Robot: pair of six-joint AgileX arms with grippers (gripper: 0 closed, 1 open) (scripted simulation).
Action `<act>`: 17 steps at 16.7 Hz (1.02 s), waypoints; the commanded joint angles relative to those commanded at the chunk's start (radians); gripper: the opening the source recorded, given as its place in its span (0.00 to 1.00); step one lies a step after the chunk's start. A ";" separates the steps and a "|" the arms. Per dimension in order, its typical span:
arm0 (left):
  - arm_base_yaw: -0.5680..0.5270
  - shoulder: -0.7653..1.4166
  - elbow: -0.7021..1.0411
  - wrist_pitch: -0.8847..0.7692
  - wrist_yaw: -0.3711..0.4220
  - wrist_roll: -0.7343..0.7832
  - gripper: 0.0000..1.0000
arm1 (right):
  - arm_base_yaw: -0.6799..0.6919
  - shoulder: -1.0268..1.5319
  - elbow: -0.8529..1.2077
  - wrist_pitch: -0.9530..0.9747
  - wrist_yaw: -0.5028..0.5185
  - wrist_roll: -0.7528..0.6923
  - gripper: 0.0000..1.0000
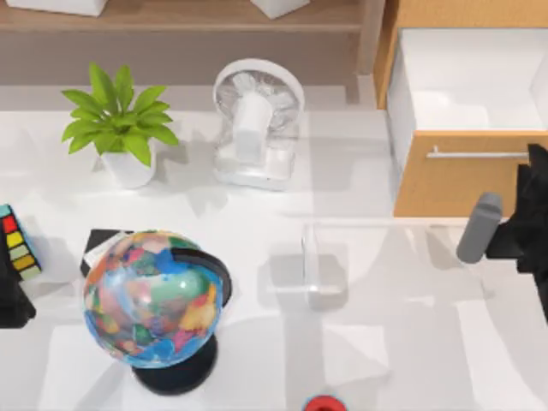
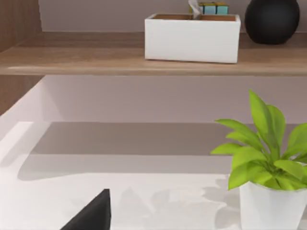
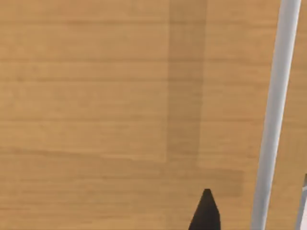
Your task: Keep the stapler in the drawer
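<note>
One drawer stands open, stapler waiting on the table.

From above, my right gripper hangs at the drawer front, just below the handle; I can't tell whether it's clenched or released. The stapler lies mid-table, well apart, so it likely goes in next. Left wrist view: my parked left arm faces the plant and shelf. Right wrist view: wood front close up, the handle beside my fingertip.

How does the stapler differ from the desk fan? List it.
The stapler is small, slim and narrow; the desk fan is far larger, with a round grille. The stapler lies low at mid-table, in front of the open drawer; the fan stands farther back beside the potted plant. Both are white.
</note>
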 joint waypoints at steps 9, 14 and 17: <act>0.000 0.000 0.000 0.000 0.000 0.000 1.00 | 0.000 0.000 0.000 0.000 0.000 0.000 1.00; 0.000 0.000 0.000 0.000 0.000 0.000 1.00 | 0.002 -0.001 -0.001 0.003 0.001 0.000 1.00; 0.000 0.000 0.000 0.000 0.000 0.000 1.00 | 0.020 -0.005 -0.042 0.040 0.018 0.000 1.00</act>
